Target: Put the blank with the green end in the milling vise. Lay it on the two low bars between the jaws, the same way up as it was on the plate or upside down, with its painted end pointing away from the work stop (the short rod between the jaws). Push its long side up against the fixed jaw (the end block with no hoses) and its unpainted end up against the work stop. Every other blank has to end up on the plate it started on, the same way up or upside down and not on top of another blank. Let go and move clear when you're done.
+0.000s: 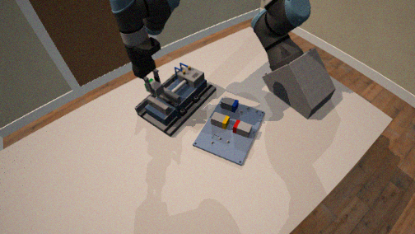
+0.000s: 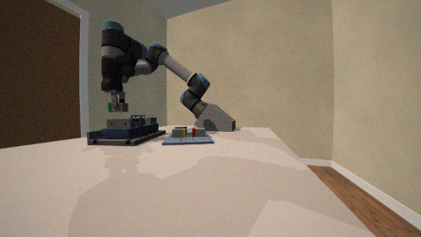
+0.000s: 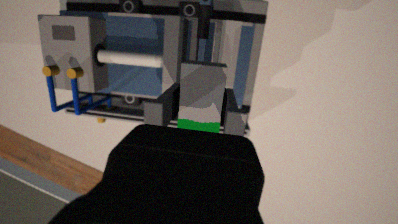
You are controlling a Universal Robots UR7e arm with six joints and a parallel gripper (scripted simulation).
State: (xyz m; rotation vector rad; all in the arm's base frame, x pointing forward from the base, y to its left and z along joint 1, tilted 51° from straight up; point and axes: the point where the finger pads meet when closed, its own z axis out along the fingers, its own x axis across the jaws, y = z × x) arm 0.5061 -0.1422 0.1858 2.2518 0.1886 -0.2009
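Jaws: the gripper (image 3: 199, 107) is closed on the green blank (image 3: 201, 95), fingers partway apart at its width.
Blank: in the air above the vise (image 1: 174, 99), not touching it.
Axis: in the wrist view its long axis runs away from the camera, green end nearest, grey end reaching over the vise.
Gap: slot between the vise's blocks lies below; a descent seems next.
Others: blue (image 1: 230, 104), yellow (image 1: 220, 120) and red (image 1: 242, 127) blanks sit on the plate (image 1: 222, 147), on the desk (image 1: 103, 177).
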